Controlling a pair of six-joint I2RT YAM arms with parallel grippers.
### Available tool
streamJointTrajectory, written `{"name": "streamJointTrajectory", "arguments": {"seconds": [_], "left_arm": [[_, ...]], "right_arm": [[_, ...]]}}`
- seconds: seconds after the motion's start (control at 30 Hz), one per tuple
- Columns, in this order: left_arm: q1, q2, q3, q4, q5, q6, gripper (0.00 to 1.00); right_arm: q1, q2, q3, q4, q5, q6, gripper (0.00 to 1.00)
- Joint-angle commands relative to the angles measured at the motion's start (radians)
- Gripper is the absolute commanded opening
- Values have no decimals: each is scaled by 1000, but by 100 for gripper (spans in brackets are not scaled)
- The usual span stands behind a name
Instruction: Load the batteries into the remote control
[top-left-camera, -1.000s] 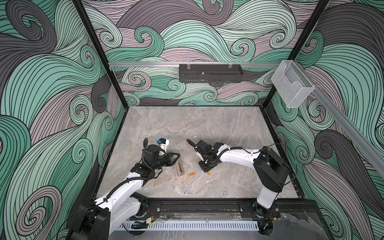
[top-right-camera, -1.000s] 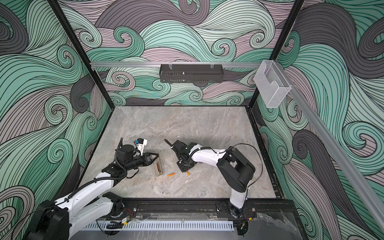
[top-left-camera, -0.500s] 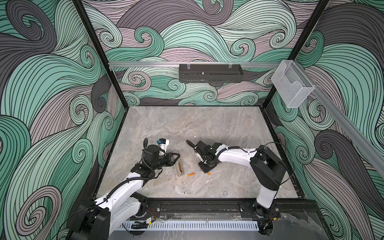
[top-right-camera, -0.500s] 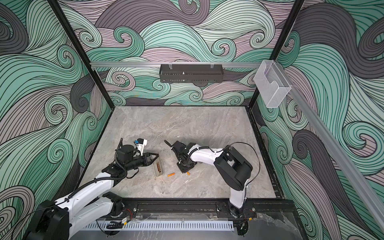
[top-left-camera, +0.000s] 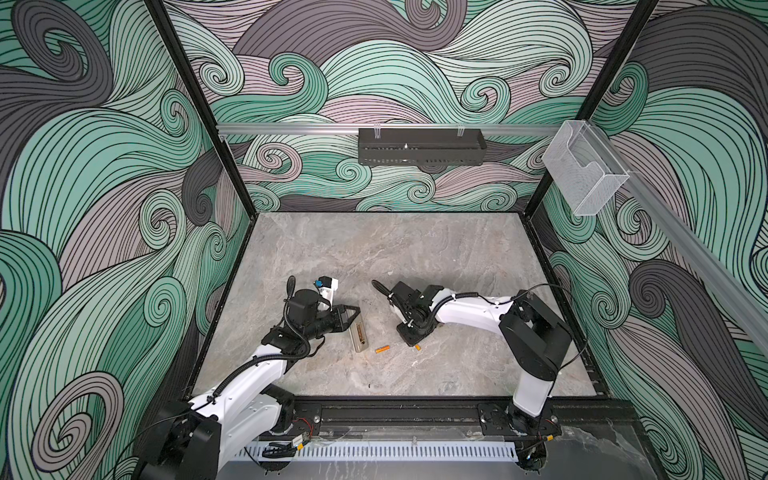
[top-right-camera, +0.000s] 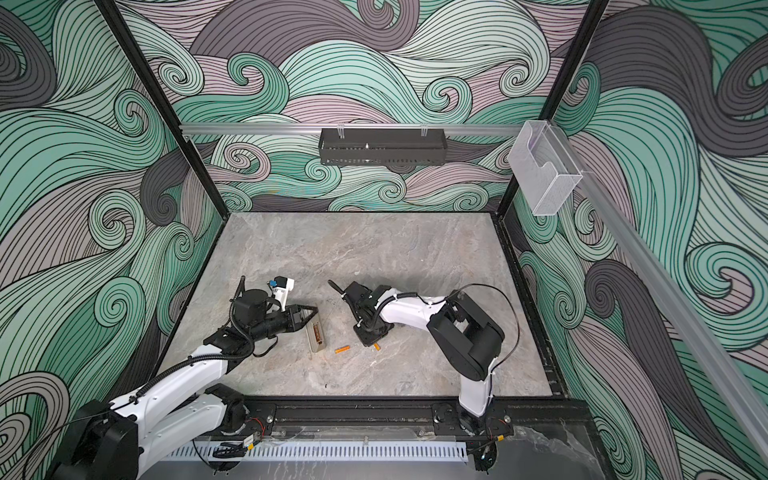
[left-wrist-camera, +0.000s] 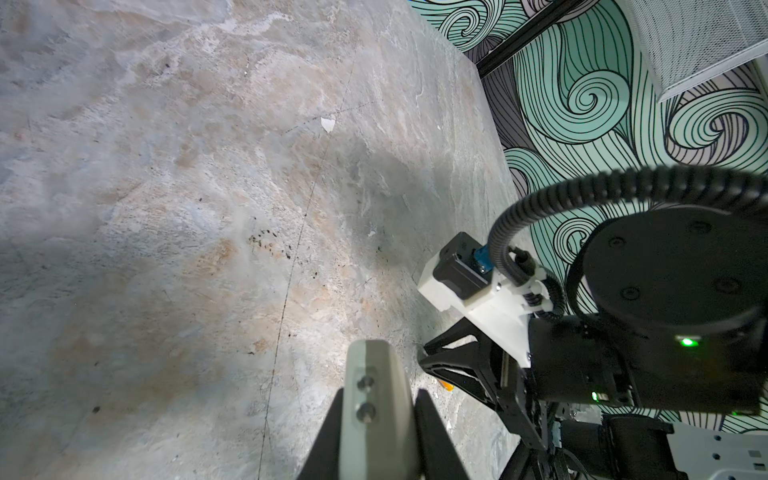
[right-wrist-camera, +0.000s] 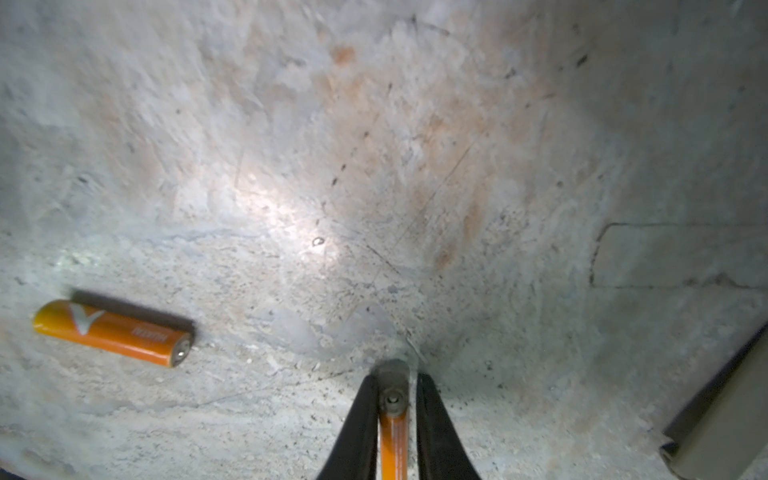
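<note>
One battery (right-wrist-camera: 392, 436) sits between the fingers (right-wrist-camera: 359, 424) of the right gripper (right-wrist-camera: 392, 380), its silvery end pointing to the back of the table. The fingers stand very close on both sides of it. On one side I see a thin pale line, so I cannot tell if the pinch is already firm. This battery is a little away from the remote control (top-left-camera: 360, 337), on the remote's side that faces the right arm.

The other battery (top-left-camera: 382, 349) lies flat and free on the table between the remote and the right gripper, just beside the remote's near end and not touching it.

The remote is held above the table with a brownish recess on its upper face, which I take for the open battery bay. The left gripper (left-wrist-camera: 379, 399) grips the remote's far end and holds it there.

I judge the step in hand to be the pick-up of the first battery; none is loaded yet. The next move calls for a sure grip, then a lift and a carry over the remote. The battery must be turned to lie along the bay, with the correct end toward the spring, while the left gripper holds the remote.
</note>
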Motion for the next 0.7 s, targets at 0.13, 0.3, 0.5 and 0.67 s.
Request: {"name": "streamJointTrajectory", "arguments": {"seconds": [0.13, 0.3, 0.5, 0.67], "left_arm": [[8, -6, 9, 25, 11, -4, 0], [9, 3, 18, 27, 14, -4, 0], [9, 13, 27, 27, 16, -5, 0], [9, 19, 31, 30, 16, -8, 0]], "right_arm": [[-6, 12, 13, -21, -18, -7, 17], [-6, 0, 14, -20, -19, -7, 16], [-5, -4, 14, -21, -25, -7, 14], [-5, -14, 11, -21, -24, -9, 14]]}}
